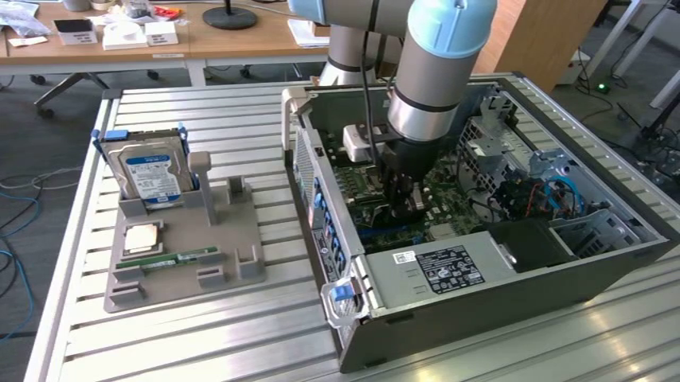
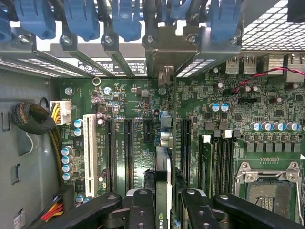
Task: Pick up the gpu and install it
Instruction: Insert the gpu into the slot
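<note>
On the exterior view's left we see a grey tray [image 1: 181, 263] holding a hard drive [image 1: 149, 177]. To its right, inside the open computer case [image 1: 510, 302], our gripper [image 2: 163, 202] is clamped on the gpu [image 2: 163, 179], edge-on above the motherboard [image 2: 143, 119]. It looks light, stiff and fragile, best held by its edges.

Along the top of the exterior view stands a wooden desk [image 1: 212, 44] strewn with small white boxes [image 1: 143, 33] and a black round stand base [image 1: 231, 16]. Grey carpet [image 1: 43, 135] covers the floor at left, with blue cables [image 1: 16, 223]. At upper right, a wooden panel [image 1: 547, 36].
</note>
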